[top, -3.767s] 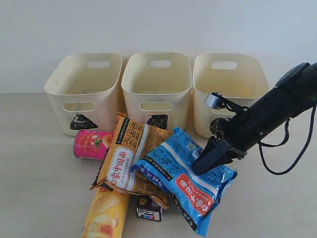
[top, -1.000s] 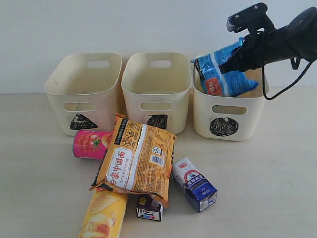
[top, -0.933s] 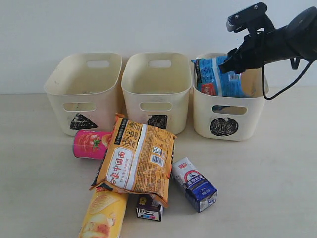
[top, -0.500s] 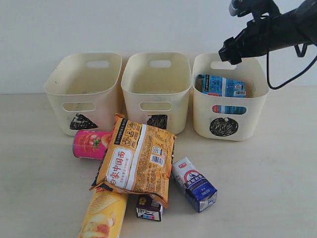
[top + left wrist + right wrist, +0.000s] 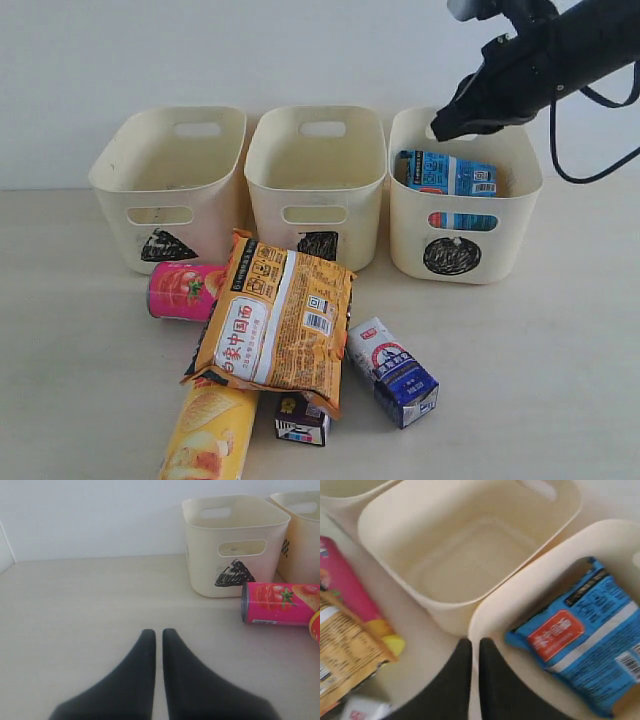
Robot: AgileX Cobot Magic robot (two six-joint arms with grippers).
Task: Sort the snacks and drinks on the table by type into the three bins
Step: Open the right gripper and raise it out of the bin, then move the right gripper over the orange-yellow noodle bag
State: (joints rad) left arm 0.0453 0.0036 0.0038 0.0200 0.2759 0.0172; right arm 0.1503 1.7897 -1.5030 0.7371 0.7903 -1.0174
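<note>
The right gripper (image 5: 438, 132) is hanging in the air above the far left corner of the right bin (image 5: 465, 232), the one with the black circle mark. In the right wrist view its two fingers (image 5: 460, 652) are lying almost together, with only a thin slit between them, and they are gripping nothing. The tips are pointing down over the rim where this bin is standing beside the middle bin (image 5: 316, 215).

The blue noodle packet (image 5: 450, 174) is lying inside the right bin, below the gripper and a little to the right of it, clearly apart from the fingers.

On the table (image 5: 560, 360) the orange noodle packet (image 5: 275, 320) is resting on top of the pink tube (image 5: 182, 292), the yellow tube (image 5: 210, 430) and the dark carton (image 5: 301, 420). The white carton (image 5: 393, 372) is lying just beside its right edge.

The left gripper (image 5: 155, 632) is held well above the table, fingers nearly closed and empty, to the left of the triangle bin (image 5: 235, 545).
</note>
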